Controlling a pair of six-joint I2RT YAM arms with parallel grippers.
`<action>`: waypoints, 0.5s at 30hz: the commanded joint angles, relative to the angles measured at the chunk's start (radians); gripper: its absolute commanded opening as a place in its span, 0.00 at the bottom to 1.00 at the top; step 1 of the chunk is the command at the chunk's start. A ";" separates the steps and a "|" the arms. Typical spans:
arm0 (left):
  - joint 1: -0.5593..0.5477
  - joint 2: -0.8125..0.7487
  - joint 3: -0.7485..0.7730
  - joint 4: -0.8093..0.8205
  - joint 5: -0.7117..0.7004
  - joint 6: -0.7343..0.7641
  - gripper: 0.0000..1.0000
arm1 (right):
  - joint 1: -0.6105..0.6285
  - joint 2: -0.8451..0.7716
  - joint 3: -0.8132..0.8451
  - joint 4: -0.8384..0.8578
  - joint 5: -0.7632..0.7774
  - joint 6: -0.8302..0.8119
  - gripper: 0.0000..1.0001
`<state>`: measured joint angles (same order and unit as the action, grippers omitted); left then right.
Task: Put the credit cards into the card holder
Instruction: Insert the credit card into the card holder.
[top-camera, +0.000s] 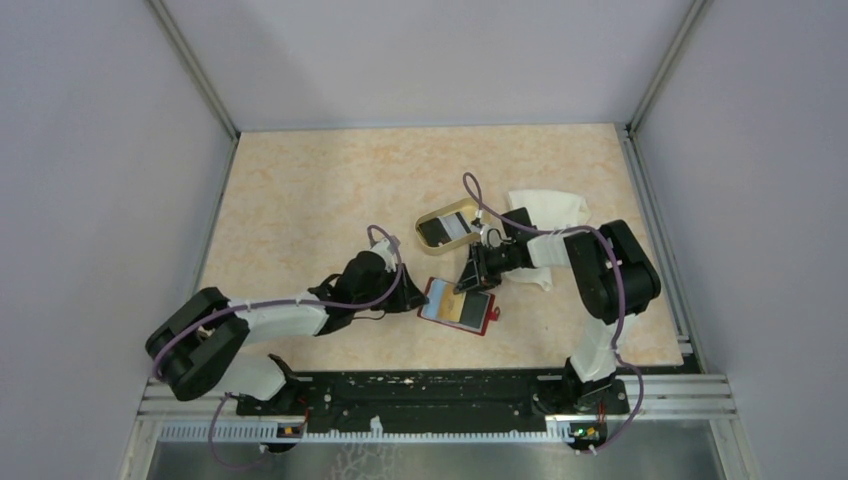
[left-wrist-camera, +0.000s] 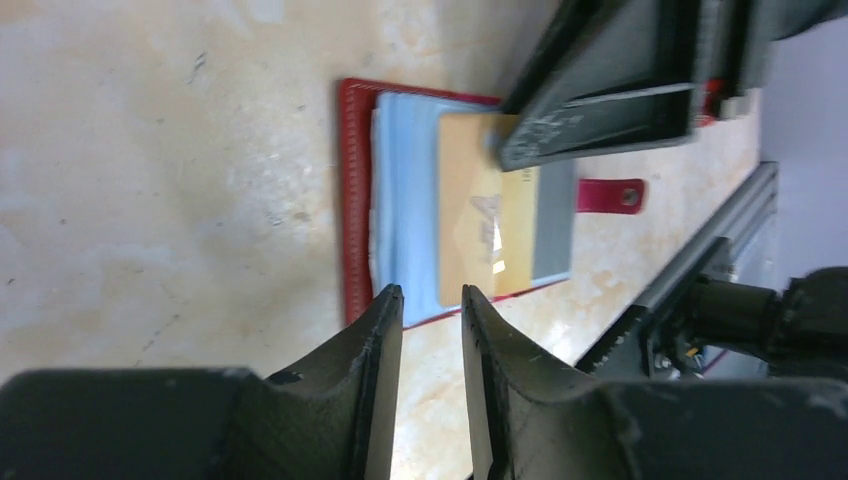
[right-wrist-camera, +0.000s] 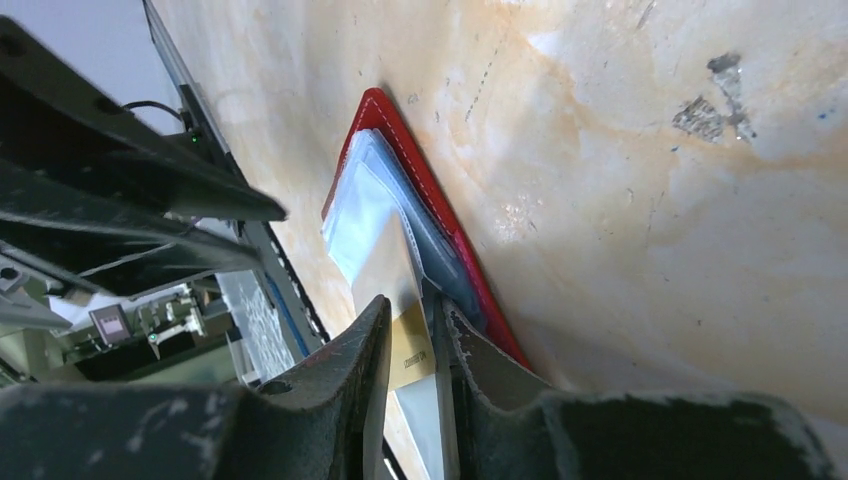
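The red card holder (top-camera: 436, 300) lies open on the table, its red edge (left-wrist-camera: 352, 200) toward my left arm. A yellow credit card (left-wrist-camera: 480, 220) lies in its pale blue pocket, with a grey one beside it. My right gripper (top-camera: 474, 282) reaches down onto the holder's far side. Its jaws (right-wrist-camera: 412, 305) stand slightly apart around the yellow card's end (right-wrist-camera: 410, 345); a gap shows on one side. At the holder's left edge my left gripper (left-wrist-camera: 430, 295) is open, holding nothing. A black card (top-camera: 440, 230) lies in the tan tray (top-camera: 455, 208).
A white cloth (top-camera: 548, 208) lies behind the right arm, next to the tray. The holder's red snap strap (left-wrist-camera: 610, 195) sticks out toward the right arm's side of the table. Grey walls enclose the table on three sides.
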<state>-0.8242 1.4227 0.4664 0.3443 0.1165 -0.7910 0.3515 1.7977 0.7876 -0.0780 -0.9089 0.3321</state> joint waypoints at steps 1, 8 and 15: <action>-0.003 -0.098 -0.016 0.048 0.048 0.020 0.36 | 0.011 0.012 0.038 -0.002 0.018 -0.030 0.23; -0.169 -0.071 0.104 -0.027 -0.092 0.018 0.38 | 0.011 0.017 0.042 -0.011 0.021 -0.038 0.23; -0.324 0.155 0.370 -0.284 -0.345 0.018 0.34 | 0.010 0.018 0.047 -0.021 0.031 -0.046 0.23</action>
<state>-1.0843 1.4761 0.7177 0.2226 -0.0643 -0.7864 0.3515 1.8095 0.8013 -0.0914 -0.9089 0.3164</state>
